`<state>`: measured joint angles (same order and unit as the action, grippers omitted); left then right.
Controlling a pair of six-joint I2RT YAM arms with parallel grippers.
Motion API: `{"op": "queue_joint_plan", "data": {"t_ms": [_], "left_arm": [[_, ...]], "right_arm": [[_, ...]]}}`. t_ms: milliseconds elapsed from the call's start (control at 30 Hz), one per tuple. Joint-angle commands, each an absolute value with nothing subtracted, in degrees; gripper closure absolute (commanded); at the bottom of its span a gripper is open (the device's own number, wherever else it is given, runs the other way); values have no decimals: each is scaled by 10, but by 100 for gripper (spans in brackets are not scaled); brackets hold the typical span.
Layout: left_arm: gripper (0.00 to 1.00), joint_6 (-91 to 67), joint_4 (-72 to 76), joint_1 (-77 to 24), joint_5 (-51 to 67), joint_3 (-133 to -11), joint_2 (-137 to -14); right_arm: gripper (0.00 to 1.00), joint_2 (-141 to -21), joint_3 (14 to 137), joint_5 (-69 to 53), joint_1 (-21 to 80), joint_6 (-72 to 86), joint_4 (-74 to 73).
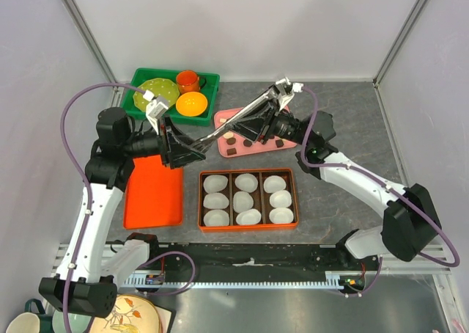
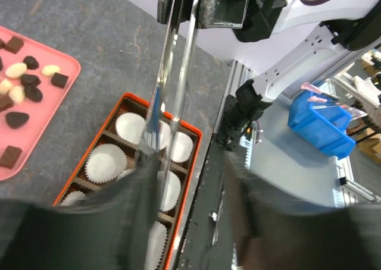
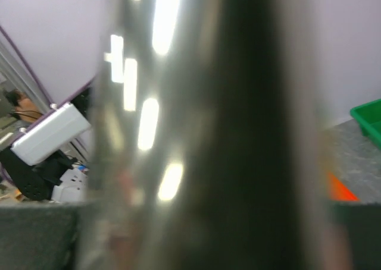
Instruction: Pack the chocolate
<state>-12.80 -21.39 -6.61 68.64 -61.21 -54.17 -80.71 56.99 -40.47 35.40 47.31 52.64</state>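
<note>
Several chocolate pieces [image 1: 245,138], dark brown and cream, lie on a pink tray [image 1: 223,116]; they also show in the left wrist view [image 2: 24,82]. An orange box [image 1: 248,173] of white paper cups stands in front of it, also in the left wrist view [image 2: 196,139]. Metal tongs [image 1: 242,116] hang slanted between both arms. My right gripper [image 1: 270,124] is shut on the tongs' upper part. My left gripper [image 1: 187,148] is open, and the tongs' lower end [image 2: 161,103] lies between its fingers, against one. The tongs [image 3: 196,133] fill the right wrist view as a blur.
A green bin [image 1: 139,105] at the back left holds a yellow-green plate, an orange cup and an orange bowl. A flat orange lid [image 1: 154,194] lies left of the box. A blue bin [image 2: 321,124] stands beyond the table's near edge.
</note>
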Motion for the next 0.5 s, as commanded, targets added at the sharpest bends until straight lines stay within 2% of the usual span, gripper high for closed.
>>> {"op": "queue_joint_plan", "data": {"t_ms": [0,33,67,100,267,467], "left_arm": [[31,-43,-318,-67,641,-678,-538],[5,-20,-333,-67,629,-686,-539],[2,-11,-344,-67,614,-703,-541],[1,-1,-369,-67,551,-714,-542],[1,62,-385,-66,474,-717,-527],[1,102,-397,-66,510,-706,-542]], "right_arm": [[76,-766,571,-375,350,383,474],[76,-759,576,-377,350,373,448],[76,-755,577,-375,350,361,436],[76,-748,581,-375,350,332,412],[76,-718,583,-388,351,298,350],[75,-700,585,-398,352,272,308]]}}
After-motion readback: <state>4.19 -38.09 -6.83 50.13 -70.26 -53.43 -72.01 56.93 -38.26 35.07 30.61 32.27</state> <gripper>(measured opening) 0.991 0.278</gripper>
